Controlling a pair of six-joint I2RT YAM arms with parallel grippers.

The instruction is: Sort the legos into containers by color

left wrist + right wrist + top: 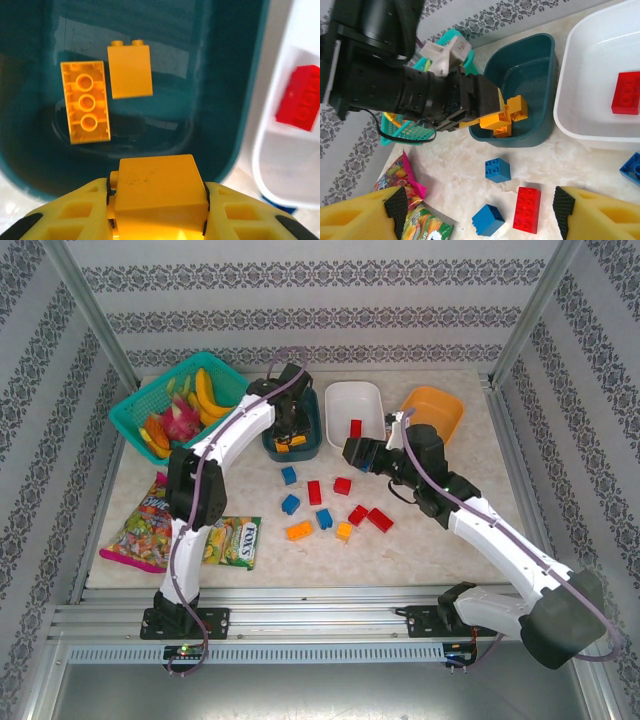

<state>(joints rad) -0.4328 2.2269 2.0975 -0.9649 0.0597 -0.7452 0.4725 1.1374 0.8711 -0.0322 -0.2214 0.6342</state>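
Left wrist view: the left hand [157,207] is closed on one orange-yellow brick [157,182], held above the near rim of the dark teal tub [225,100]. Two more orange-yellow bricks lie on the tub floor, side by side. One shows its hollow underside [85,108]; the other lies on its side [130,72].

Just beside this tub stands the white tub [272,150], which holds one red brick [300,97]. In the top view, the orange tub [445,400] stands to the right of the white one, apart from it.

Loose pieces on the counter [450,560], in front of the tubs:
- four red bricks [314,492]
- three blue bricks [289,475]
- two orange-yellow pieces [298,531]

The right wrist view adds part of one more blue brick [632,170] at the picture edge, near the white tub's front wall.

The right hand [480,215] hovers over the loose pieces in front of the white tub. Its jaws stand wide apart with nothing between them.

At the far left corner is one bright teal mesh basket [130,410] of toy fruit. At the near left, two candy bags [145,525] lie side by side.

The counter surface is pale, marbled cream. Striped wallpaper with a dark ornamental pattern covers the walls on three sides. Metal frame posts rise at the far corners. A metal rail along the near edge carries both arm bases.
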